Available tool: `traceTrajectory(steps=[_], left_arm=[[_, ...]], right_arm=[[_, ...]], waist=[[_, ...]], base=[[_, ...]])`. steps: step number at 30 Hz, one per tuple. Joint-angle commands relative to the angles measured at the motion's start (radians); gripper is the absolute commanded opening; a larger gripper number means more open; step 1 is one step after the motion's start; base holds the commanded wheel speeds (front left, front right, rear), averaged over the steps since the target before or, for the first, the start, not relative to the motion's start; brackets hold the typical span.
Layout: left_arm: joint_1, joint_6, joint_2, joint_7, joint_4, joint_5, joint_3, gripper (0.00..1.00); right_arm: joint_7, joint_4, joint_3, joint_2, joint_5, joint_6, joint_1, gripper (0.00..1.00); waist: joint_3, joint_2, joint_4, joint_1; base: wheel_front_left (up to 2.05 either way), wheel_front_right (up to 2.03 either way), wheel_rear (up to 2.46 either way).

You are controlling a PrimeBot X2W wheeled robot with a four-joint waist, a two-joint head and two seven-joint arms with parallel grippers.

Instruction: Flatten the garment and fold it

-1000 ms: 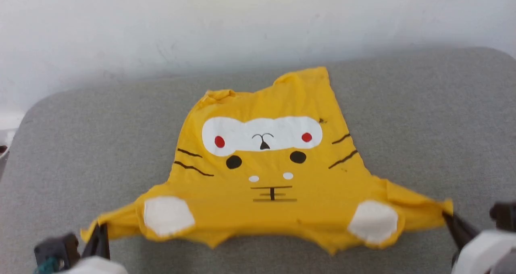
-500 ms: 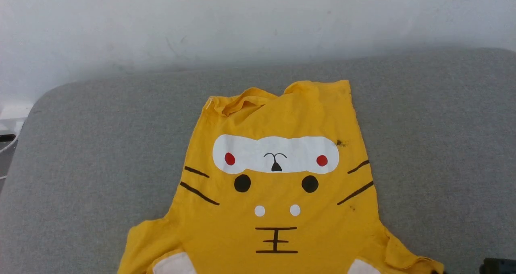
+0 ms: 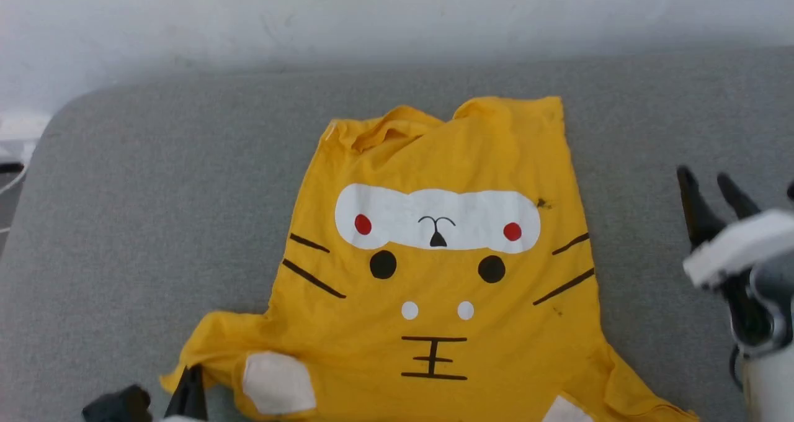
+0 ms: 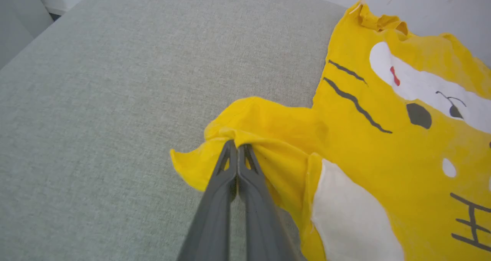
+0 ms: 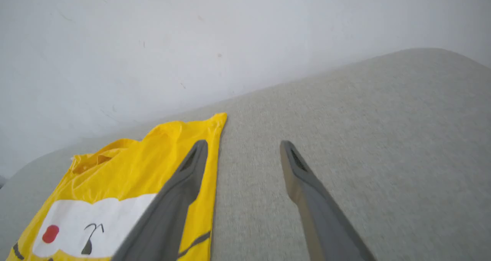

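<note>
Left gripper [image 4: 238, 147] pinches the garment's [image 3: 434, 285] near-left sleeve, fingers closed; right gripper [image 3: 704, 180] hovers rightward, fingers spread, empty.

Plain room: grey upholstered cushion [image 3: 124, 192] against white wall [image 3: 372, 12].

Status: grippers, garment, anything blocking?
Left gripper shut on garment sleeve. Right gripper open, clear of it. Garment print-up on grey cushion, far edge rumpled. Nothing blocking.

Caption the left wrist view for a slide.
Left end effector shut on a sleeve of the T-shirt, which lies print-up on the grey cushion.
</note>
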Motion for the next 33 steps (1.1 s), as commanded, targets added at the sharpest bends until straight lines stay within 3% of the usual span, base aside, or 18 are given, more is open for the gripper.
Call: traceTrajectory(steps=[1,7,14,21,26,29,30,32,33], left_arm=[[-0.026,-0.006,-0.003,-0.007,-0.009,0.009,-0.005,0.00],[-0.140,-0.033,-0.022,-0.038,-0.054,0.046,-0.074,0.00],[-0.233,-0.048,-0.062,-0.073,-0.089,0.080,-0.146,0.00],[-0.273,-0.056,-0.078,-0.099,-0.088,0.088,-0.173,0.00],[-0.282,-0.055,-0.081,-0.109,-0.084,0.088,-0.177,0.00],[-0.286,-0.055,-0.080,-0.115,-0.077,0.089,-0.178,0.00],[-0.287,-0.055,-0.080,-0.117,-0.074,0.089,-0.178,0.00],[-0.289,-0.056,-0.078,-0.121,-0.068,0.089,-0.179,0.00],[-0.290,-0.057,-0.078,-0.122,-0.066,0.089,-0.179,0.00]], right_arm=[[0.001,0.044,0.004,-0.006,-0.001,-0.001,-0.051,1.00],[0.068,0.351,0.025,-0.093,-0.019,-0.001,-0.397,1.00],[0.291,0.575,0.092,-0.163,0.009,-0.001,-0.671,1.00],[0.409,0.697,0.115,-0.178,0.009,-0.001,-0.806,1.00],[0.445,0.756,0.137,-0.172,0.003,-0.001,-0.841,1.00],[0.522,0.813,0.142,-0.159,0.019,-0.001,-0.843,1.00],[0.555,0.836,0.139,-0.155,0.026,-0.001,-0.842,0.73],[0.623,0.874,0.137,-0.146,0.035,-0.001,-0.843,0.03],[0.643,0.887,0.136,-0.147,0.036,-0.001,-0.845,0.00]], waist=[[0.055,0.0000,0.032,-0.0002],[0.187,0.0000,0.121,-0.0002],[0.307,0.0000,0.193,-0.0002],[0.370,0.0000,0.229,-0.0002],[0.388,0.0000,0.238,-0.0002],[0.389,0.0000,0.239,-0.0002],[0.388,0.0000,0.239,-0.0002],[0.382,0.0000,0.238,-0.0002],[0.380,0.0000,0.238,-0.0002]], base=[[0.00,0.00,0.00],[0.00,0.00,0.00],[0.00,0.00,0.00],[0.00,0.00,0.00],[0.00,0.00,0.00],[0.00,0.00,0.00],[0.00,0.00,0.00],[0.00,0.00,0.00],[0.00,0.00,0.00]])
